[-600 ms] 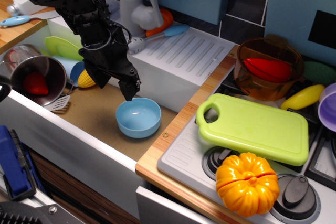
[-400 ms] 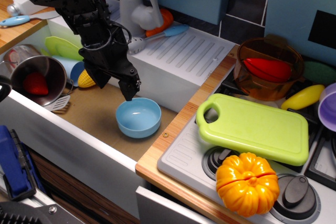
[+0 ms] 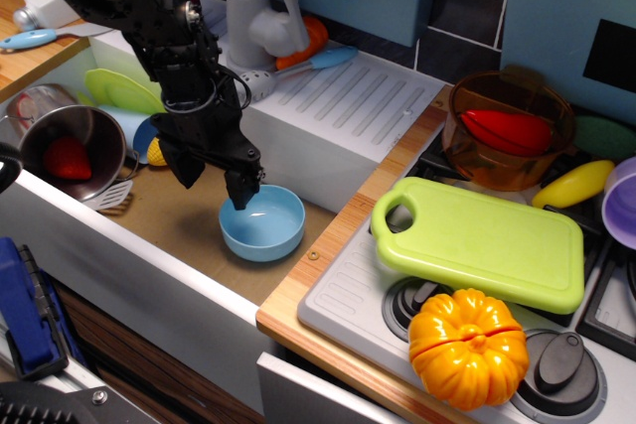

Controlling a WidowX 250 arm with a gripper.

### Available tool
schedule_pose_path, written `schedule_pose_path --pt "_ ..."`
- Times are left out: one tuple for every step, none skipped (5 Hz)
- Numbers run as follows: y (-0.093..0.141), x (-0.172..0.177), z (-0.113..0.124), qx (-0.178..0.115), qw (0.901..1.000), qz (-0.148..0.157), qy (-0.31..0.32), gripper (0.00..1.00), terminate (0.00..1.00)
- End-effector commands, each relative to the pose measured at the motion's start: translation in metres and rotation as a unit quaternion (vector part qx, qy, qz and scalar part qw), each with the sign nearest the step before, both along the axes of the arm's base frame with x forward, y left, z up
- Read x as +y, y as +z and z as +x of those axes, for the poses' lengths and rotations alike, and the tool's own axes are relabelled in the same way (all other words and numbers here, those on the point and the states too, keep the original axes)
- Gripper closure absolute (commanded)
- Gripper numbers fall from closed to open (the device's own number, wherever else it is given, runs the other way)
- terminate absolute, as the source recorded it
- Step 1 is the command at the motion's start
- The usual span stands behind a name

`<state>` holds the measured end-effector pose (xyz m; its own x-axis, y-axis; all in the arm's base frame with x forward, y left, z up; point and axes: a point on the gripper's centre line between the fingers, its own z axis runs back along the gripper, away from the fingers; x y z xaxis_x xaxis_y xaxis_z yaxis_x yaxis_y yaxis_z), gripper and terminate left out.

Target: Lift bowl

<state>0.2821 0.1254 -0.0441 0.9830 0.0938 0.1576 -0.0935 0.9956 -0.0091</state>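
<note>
The bowl (image 3: 263,222) was seen left of centre on the sink floor (image 3: 179,220). The gripper (image 3: 221,178) was spread, one finger reaching its far-left rim. Grasping was judged in hand; next, pinching the rim, then raising.

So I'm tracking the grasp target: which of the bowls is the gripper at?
The light-blue bowl in the sink; the gripper straddles its rim. The amber bowl sits across the counter.

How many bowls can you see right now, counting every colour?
3. The small light-blue plastic bowl sits in the sink under the gripper; the transparent amber bowl is on the stove; the purple bowl is cut off at the right edge. More may be hidden.
</note>
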Motion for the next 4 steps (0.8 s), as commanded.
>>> schedule_pose_path --pt "-0.01 0.002 0.007 -0.015 0.9998 0.014 0.007 0.0 0.0" --pt "-0.021 0.003 0.006 -0.025 0.9996 0.01 0.007 0.0 0.0" --pt "-0.026 0.002 0.005 -0.027 0.9995 0.016 0.009 1.0 0.0" --pt "-0.026 0.001 0.006 -0.028 0.9994 0.016 0.009 1.0 0.0"
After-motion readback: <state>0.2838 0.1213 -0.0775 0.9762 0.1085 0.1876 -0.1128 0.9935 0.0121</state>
